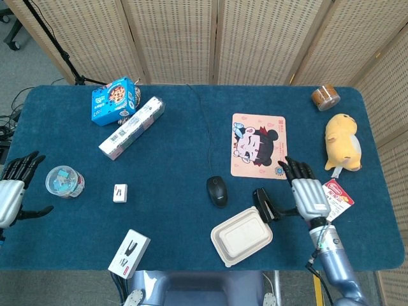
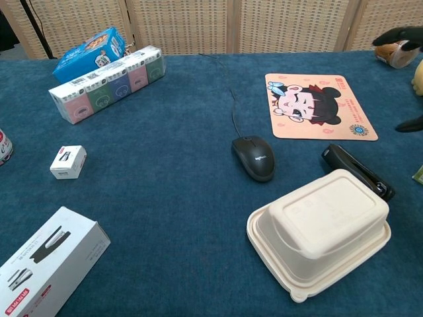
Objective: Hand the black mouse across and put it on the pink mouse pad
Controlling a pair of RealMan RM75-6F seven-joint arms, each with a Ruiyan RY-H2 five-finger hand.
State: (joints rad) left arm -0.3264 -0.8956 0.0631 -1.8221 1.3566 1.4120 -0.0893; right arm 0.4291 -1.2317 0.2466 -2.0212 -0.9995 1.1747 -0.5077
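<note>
On the table the mouse (image 1: 217, 190) lies untouched beside the pad (image 1: 259, 146); both hands, left (image 1: 11, 193) and right (image 1: 308, 196), are empty, fingers spread.

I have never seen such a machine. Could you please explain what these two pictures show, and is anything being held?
This is a two-armed robot at a blue table. One picture looks down from its head, the other looks forward from its chest. The left hand waits at the table's left edge; the right hand hovers near the black stapler, fingers apart. Neither holds anything. The black mouse lies on the cloth beside the pink mouse pad. A food container and boxes lie around.
</note>
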